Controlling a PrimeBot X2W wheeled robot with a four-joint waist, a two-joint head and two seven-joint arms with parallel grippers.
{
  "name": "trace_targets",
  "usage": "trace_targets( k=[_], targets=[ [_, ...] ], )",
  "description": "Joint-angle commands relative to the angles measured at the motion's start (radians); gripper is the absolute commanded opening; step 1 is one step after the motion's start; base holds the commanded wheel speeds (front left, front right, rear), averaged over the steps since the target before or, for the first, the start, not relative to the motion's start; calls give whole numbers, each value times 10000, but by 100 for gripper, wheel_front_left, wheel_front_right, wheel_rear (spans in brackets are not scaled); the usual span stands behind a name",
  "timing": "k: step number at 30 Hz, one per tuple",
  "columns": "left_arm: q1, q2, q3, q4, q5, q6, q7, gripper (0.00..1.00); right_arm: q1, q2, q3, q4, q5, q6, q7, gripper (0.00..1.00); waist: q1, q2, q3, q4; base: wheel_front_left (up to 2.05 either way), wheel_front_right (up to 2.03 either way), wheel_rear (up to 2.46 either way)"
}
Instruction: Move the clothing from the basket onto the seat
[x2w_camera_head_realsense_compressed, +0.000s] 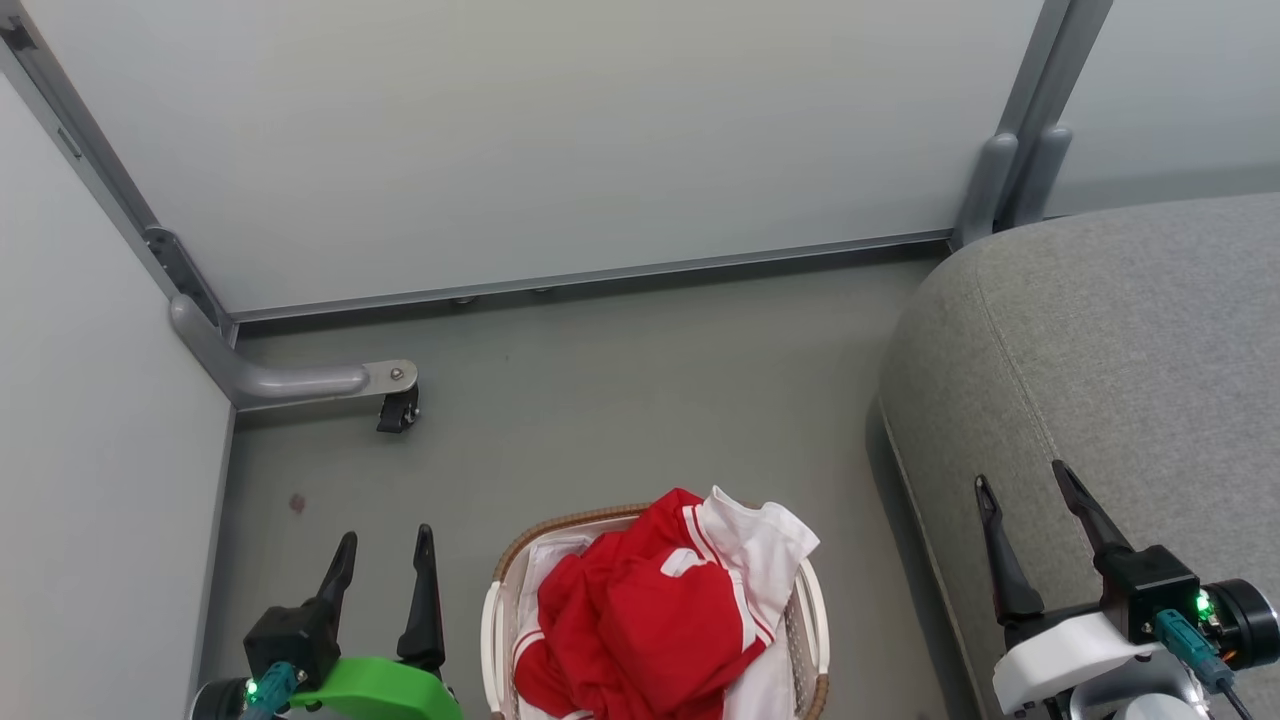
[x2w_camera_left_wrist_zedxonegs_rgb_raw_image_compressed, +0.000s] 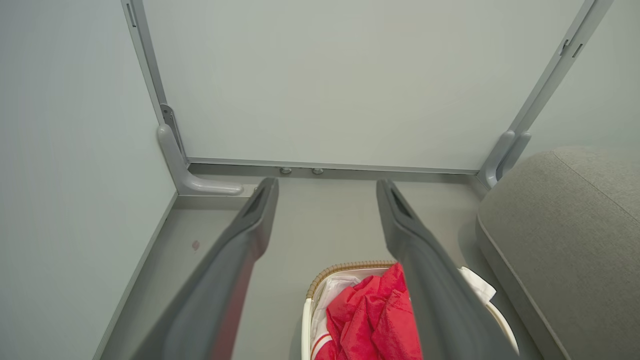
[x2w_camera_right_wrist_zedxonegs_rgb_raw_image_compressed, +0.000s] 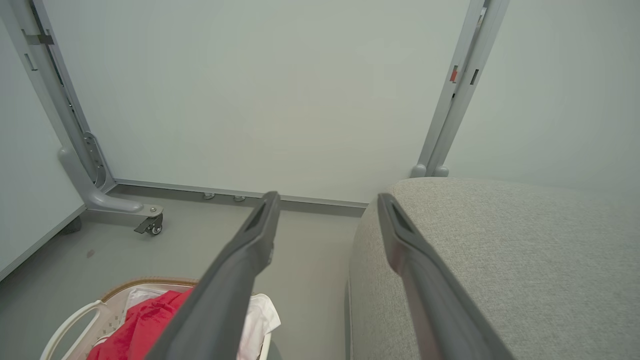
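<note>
A white patch on the red fabric may be a logo, too small to read. My left claw sits lower left in the head view, fingers spread wide, pointing up the frame, empty; my right claw, lower right, is equally wide and empty, against the grey seat. The clothing, crumpled red with white stripes and a white sleeve, is heaped in the basket at bottom centre, between my claws.
</note>
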Motion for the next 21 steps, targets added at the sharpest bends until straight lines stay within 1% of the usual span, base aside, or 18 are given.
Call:
trace_targets(
  k=[1,4,7,10,12,17,21],
  targets=[
    [-110,66,-27,-15,29,-49,-7,100,-67,-53,-22,-76,82,4,-49,100,0,0,143,-13,0,0,0],
    [-406,63,-194,38,113,-95,-7,100,-282,-53,-33,-171,100,4,-49,100,0,0,500,-57,0,0,0],
    [-867,62,-450,31,373,-159,-7,100,-592,-53,-34,-239,116,4,-48,100,0,0,1058,-162,0,0,0],
    [-1356,62,-729,197,225,-250,-2,100,-1001,-53,-89,-300,191,4,-48,100,0,0,1670,-324,0,0,0],
    [-1878,60,-972,416,378,-308,-2,100,-1314,-49,-93,-354,245,4,-48,100,0,0,2149,-462,0,0,0],
    [-3242,65,-1672,1783,722,-431,-2,100,-2122,-46,1,-409,439,4,-48,100,0,0,3430,-914,0,0,0],
    [-4332,67,-2301,3330,908,-497,-1,100,-2689,-46,176,-462,625,2,-48,100,0,0,4386,-1327,0,0,0]
  ],
)
